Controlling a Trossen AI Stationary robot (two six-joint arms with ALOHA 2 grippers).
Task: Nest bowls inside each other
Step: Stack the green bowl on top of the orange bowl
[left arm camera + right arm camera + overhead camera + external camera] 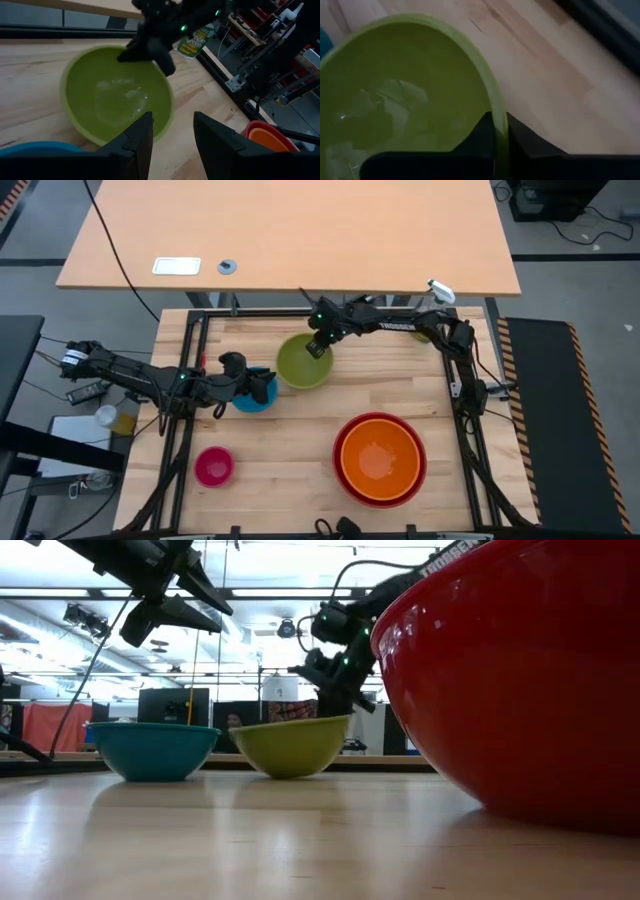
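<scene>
The lime green bowl (300,365) is held tilted at the table's far middle. My right gripper (319,347) is shut on its far right rim. The blue bowl (245,403) sits just left of it. My left gripper (172,142) hangs open above the blue bowl with nothing between its fingers. The orange bowl (379,462) sits inside the red bowl (345,430) at the near right. The pink bowl (213,467) stands alone at the near left. My right gripper pinches the green bowl's rim (495,107) on its far right side, one finger inside the bowl and one outside. The fingers come slanting down from the table's far right. The bowl's base (290,774) is tipped up on its right side.
A spray bottle (195,42) stands beyond the green bowl at the table's far right. A black frame (195,340) runs along the table's edges. Bare wood lies between the green bowl and the red bowl.
</scene>
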